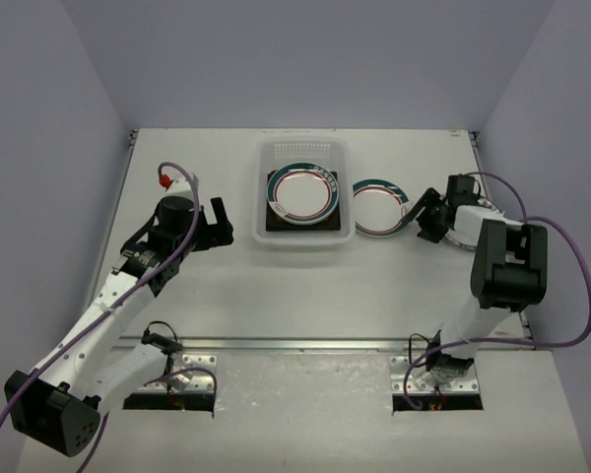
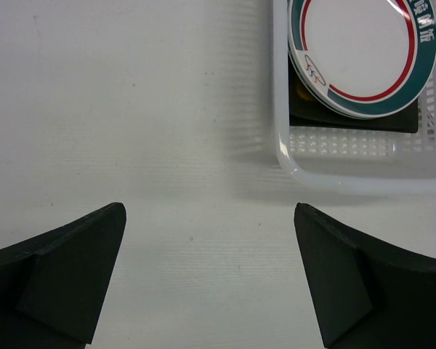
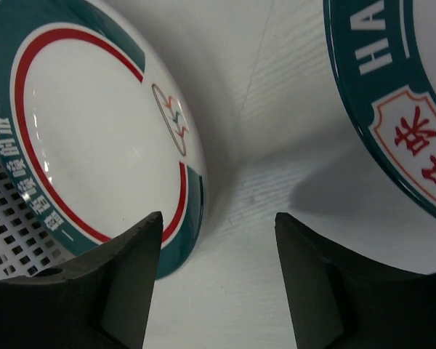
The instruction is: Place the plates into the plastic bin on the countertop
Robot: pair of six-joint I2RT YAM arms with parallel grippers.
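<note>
The plastic bin (image 1: 303, 236) stands at the middle back of the countertop (image 1: 305, 286). It holds a dark square plate (image 1: 276, 223) with a round white plate (image 1: 302, 191) on top; both show in the left wrist view, the round plate (image 2: 356, 51) over the square one (image 2: 349, 120). Another round plate (image 1: 377, 207) lies just right of the bin, its edge against the bin's wall (image 3: 14, 218). My right gripper (image 1: 417, 219) is open, its left finger low beside that plate's rim (image 3: 94, 145). A third banded plate (image 3: 407, 109) lies to the right. My left gripper (image 1: 220, 225) is open and empty, left of the bin.
The bin's near corner (image 2: 291, 163) is just ahead and right of my left gripper (image 2: 209, 211). White walls close in the table at the back and sides. A metal strip (image 1: 305, 345) runs along the front edge by the arm bases.
</note>
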